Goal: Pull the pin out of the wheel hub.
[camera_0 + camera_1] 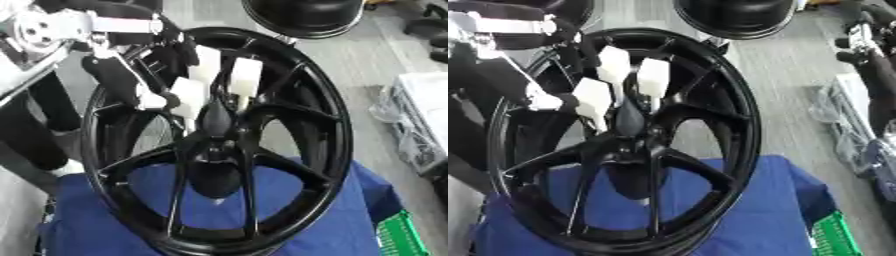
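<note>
**Left hand at the hub, pin underneath**

Black wheel point(219, 145) lying flat on a blue cloth point(289, 210), hub point(214, 147) at centre. Left hand point(206, 85) reaching in from 10 o'clock, fingers point(245, 75) pointing down to the right and still short of a dark rounded pin point(216, 116) just above the hub. Pin's long axis apparently running out from the hub toward the camera, though hard to confirm. Not yet closed on the pin, judging by the gap. Nearer arm by far; right hand partly visible at the right edge. Likely pull: straight outward along that axis.
</note>
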Motion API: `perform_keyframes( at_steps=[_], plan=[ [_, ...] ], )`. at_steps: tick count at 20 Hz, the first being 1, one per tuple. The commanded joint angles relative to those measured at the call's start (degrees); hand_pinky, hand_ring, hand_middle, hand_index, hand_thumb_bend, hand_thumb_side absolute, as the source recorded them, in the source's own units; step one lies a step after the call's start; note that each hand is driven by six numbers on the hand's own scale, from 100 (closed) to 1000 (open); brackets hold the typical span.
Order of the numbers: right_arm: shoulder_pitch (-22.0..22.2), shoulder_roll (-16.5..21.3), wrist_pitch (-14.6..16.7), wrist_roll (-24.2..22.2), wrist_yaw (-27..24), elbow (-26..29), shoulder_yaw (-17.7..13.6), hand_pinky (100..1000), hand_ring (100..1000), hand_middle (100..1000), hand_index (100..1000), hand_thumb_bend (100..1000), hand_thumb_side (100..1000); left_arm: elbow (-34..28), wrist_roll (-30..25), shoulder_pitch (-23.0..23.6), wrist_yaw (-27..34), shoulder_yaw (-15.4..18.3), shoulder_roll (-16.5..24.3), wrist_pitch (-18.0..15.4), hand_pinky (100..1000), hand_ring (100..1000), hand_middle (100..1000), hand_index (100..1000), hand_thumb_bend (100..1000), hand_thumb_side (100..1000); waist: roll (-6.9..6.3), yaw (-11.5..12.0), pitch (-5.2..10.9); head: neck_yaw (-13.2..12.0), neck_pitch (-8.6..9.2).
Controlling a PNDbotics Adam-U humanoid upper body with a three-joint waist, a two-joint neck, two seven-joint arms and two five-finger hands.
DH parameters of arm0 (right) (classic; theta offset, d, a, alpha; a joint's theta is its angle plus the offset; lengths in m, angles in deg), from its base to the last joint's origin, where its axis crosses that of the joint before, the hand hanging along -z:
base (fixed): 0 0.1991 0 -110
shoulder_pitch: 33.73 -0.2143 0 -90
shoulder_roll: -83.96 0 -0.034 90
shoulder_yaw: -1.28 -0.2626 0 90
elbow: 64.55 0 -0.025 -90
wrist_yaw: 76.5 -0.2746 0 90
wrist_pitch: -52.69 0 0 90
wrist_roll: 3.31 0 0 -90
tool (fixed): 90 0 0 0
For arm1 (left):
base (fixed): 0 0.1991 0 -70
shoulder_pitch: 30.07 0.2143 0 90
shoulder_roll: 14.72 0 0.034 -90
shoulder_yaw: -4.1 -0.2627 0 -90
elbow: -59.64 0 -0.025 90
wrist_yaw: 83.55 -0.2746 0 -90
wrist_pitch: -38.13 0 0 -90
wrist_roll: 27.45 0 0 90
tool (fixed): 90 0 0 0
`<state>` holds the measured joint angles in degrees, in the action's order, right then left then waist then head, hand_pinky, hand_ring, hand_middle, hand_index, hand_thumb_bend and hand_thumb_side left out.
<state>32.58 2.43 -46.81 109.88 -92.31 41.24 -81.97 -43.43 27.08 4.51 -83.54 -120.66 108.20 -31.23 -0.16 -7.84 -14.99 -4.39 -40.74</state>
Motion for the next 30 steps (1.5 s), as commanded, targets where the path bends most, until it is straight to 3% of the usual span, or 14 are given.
perform_keyframes(
  at_steps=[1, 30],
  plan=[
    [-0.60, 0.81, 0.25, -0.03, 0.31, 0.52, -0.30, 751, 735, 749, 858, 102, 559, 0.01, -0.42, -0.61, -0.07, 0.43, 0.80, 0.10, 815, 710, 744, 807, 318, 108, 0.14, -0.13, 0.89, -0.08, 0.21],
    [-0.55, 0.52, 0.47, -0.36, 0.28, 0.09, -0.30, 754, 739, 751, 860, 100, 566, 0.42, -4.53, -1.08, -1.49, -0.52, -0.33, -0.11, 811, 705, 739, 802, 296, 100, 0.14, -0.19, 0.92, 0.08, 1.61]
  ],
)
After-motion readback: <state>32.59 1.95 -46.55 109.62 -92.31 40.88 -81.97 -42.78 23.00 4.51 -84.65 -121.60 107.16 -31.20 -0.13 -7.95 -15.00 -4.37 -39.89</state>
